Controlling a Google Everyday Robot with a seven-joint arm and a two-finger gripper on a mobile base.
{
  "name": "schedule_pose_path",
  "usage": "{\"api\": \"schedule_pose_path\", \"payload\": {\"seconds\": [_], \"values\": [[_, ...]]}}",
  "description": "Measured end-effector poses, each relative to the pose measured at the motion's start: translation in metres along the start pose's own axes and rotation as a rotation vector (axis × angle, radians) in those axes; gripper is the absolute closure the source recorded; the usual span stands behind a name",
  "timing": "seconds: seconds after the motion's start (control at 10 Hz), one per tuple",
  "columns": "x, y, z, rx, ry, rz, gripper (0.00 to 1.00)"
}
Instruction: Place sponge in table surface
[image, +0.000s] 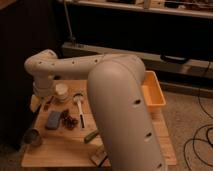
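Note:
The blue-grey sponge (52, 120) lies flat on the wooden table (60, 150), on its left part. My white arm reaches from the lower right across the table and bends down at the far left. The gripper (36, 102) hangs below that bend at the table's left edge, up and left of the sponge and apart from it.
A white cup (61, 91) and a white-handled brush (78, 104) stand behind the sponge. A dark brown cluster (70, 121) lies to the sponge's right, with a green item (91, 136) beyond it. A metal can (32, 137) sits at the front left. A yellow tray (156, 92) is at the right.

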Motion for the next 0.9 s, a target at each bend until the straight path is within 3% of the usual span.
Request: {"api": "schedule_pose_path", "payload": {"seconds": [0.3, 0.6, 0.9], "values": [[-0.011, 0.007, 0.039, -0.006, 0.023, -0.033, 0.20], [-0.002, -0.013, 0.077, -0.001, 0.051, 0.006, 0.20], [0.000, -0.028, 0.092, 0.014, 0.067, 0.036, 0.20]]}}
